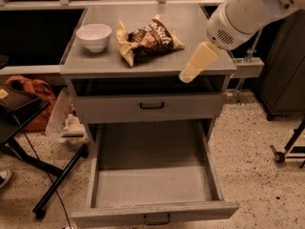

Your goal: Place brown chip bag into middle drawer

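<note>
Grey metal cabinet top (128,13) carries the brown chip bag (147,39), which lies crinkled near a white bowl (94,35). Under it sits a closed drawer front (190,109) with a black handle, and below that the middle drawer (155,210) stands pulled out. The cream-coloured gripper (190,73) hangs over the top's front right edge, apart from the bag. Whether it is open or closed I cannot tell.

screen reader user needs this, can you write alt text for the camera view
A crinkled dark-brown chip bag lies beside a white bowl on a grey cabinet top, with the robot's cream pincer hovering at the top's front right edge. Below, the deep grey middle drawer stands pulled open and empty.
</note>
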{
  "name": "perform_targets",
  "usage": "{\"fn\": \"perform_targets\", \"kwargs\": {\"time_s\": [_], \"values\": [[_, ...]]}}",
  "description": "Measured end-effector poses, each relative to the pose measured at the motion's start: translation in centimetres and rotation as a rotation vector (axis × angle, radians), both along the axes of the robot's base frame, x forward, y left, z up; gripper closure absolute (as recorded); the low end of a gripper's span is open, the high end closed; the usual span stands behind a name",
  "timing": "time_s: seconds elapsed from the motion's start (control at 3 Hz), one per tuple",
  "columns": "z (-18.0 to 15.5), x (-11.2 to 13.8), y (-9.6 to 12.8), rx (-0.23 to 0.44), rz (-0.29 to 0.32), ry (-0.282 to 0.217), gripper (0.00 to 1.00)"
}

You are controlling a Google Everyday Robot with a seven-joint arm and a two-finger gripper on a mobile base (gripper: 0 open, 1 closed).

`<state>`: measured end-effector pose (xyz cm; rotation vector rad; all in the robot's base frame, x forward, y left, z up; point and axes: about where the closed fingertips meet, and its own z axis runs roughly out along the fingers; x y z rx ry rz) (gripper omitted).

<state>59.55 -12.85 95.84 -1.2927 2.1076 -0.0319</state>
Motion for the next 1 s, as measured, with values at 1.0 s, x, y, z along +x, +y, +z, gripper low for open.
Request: {"fn": "perform_targets", "kwargs": {"time_s": [1.0], "values": [[-1.0, 6.1, 4.5, 0.148, -0.143, 0.012, 0.00]]}}
